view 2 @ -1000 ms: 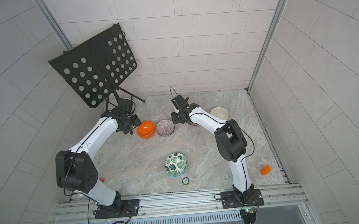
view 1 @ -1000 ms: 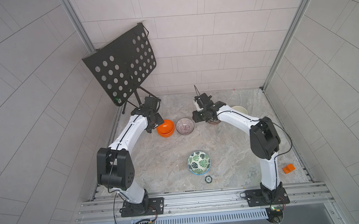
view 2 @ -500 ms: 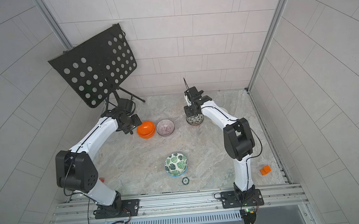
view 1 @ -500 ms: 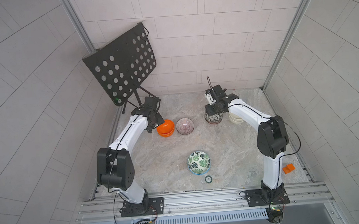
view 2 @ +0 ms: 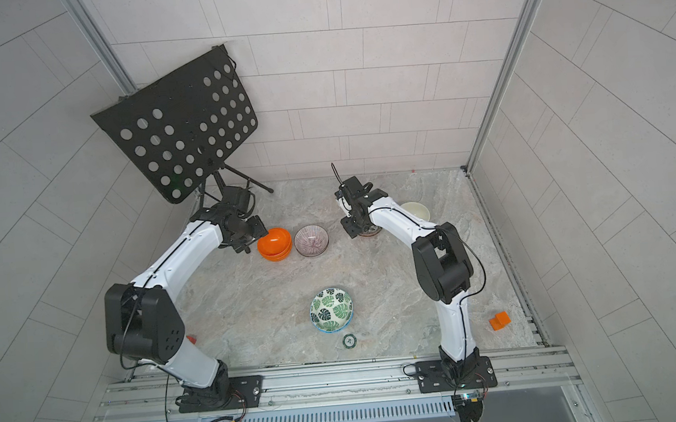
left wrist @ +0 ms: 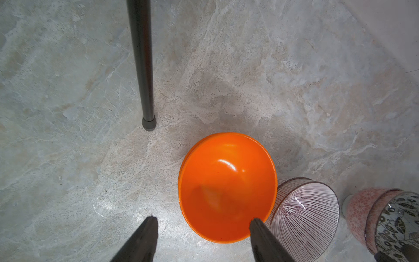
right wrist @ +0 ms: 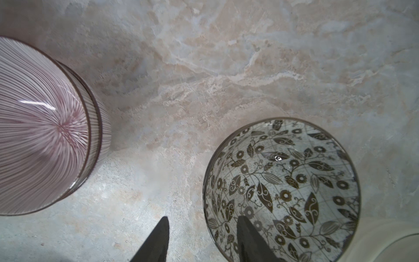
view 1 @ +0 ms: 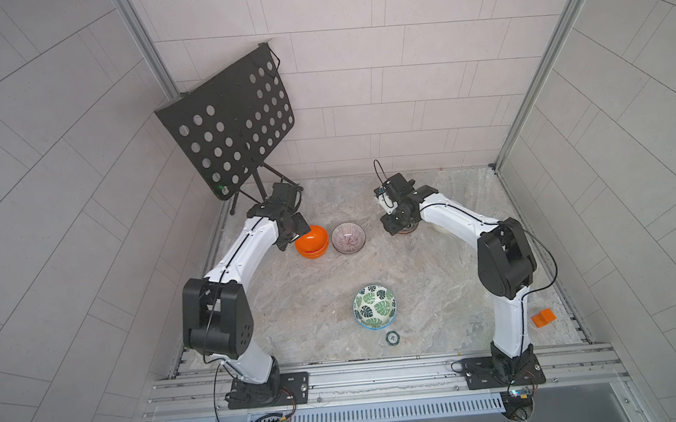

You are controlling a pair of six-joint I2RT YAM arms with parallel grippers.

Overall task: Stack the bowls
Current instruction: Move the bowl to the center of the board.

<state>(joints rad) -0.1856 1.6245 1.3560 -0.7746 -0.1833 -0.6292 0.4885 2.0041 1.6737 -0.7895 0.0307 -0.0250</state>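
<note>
— What is different from a second ago?
— Only the right arm (view 1: pixel 457 218). Back then its wrist hangs over the black-and-white bowl (right wrist: pixel 281 188). Half a second ago it swings out toward the cream bowl (view 2: pixel 418 211), away from the purple striped bowl (view 1: pixel 348 237), and the black-and-white bowl lies in plain sight.
— And now?
— The wrist is back over that bowl and hides most of it in both top views.
</note>
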